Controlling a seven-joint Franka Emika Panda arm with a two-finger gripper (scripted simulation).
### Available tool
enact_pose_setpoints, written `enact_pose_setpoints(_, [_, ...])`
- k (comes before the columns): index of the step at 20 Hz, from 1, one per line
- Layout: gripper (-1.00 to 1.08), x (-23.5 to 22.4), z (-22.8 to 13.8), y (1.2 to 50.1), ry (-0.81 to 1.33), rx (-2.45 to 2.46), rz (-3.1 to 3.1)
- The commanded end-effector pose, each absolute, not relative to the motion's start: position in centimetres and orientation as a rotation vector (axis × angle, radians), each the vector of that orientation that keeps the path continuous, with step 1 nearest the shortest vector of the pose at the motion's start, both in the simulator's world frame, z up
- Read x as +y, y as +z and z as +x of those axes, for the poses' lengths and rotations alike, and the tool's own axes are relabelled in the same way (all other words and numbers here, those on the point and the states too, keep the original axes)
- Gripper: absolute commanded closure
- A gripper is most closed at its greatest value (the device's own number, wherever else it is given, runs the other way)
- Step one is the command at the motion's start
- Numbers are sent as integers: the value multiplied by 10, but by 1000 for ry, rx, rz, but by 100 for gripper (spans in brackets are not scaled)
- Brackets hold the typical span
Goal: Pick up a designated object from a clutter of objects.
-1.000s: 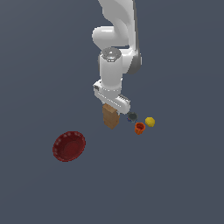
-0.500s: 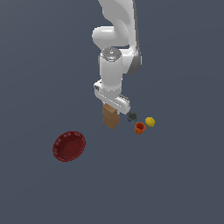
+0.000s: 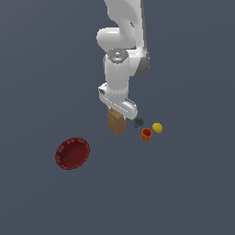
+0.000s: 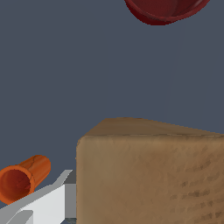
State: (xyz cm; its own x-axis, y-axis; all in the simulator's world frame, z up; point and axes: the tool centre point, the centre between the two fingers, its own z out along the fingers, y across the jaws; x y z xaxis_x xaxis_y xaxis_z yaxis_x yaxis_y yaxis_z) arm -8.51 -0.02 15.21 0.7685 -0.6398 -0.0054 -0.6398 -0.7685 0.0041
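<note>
The tall brown box (image 3: 117, 124) stands upright on the dark floor, right under my hand. My gripper (image 3: 118, 114) is down over the box's top and shut on it. In the wrist view the brown box (image 4: 151, 177) fills much of the picture, and one white finger (image 4: 46, 203) lies against its side; the other finger is hidden behind the box. The small orange cup (image 3: 146, 134) stands upright near the box and also shows in the wrist view (image 4: 22, 178).
A small dark tool-like item (image 3: 138, 122) and a yellow ball (image 3: 157, 127) lie toward the exterior view's right of the box. The dark red fluted bowl (image 3: 72, 153) sits apart toward the exterior view's left; its rim shows in the wrist view (image 4: 164, 11).
</note>
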Motion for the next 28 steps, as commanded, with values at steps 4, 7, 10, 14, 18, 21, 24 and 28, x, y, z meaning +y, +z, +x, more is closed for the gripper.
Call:
enact_pose_setpoints(4, [108,4,-68,177,2,-1069,2955])
enact_pose_setpoints(7, [108,7,-57,194,2,-1069,2955])
enact_pose_setpoints(10, [108,11,-44,214,2,-1069,2955])
enact_pose_setpoints(14, [108,17,-24,244,2,-1069,2955])
enact_pose_setpoints(18, [108,22,-4,273,2,-1069,2955])
enact_pose_setpoints(21, [108,26,10,293,2,-1069,2955])
enact_pose_setpoints(24, [108,30,23,312,2,-1069,2955])
enact_pose_setpoints(28, [108,34,40,335,1,-1070,2954])
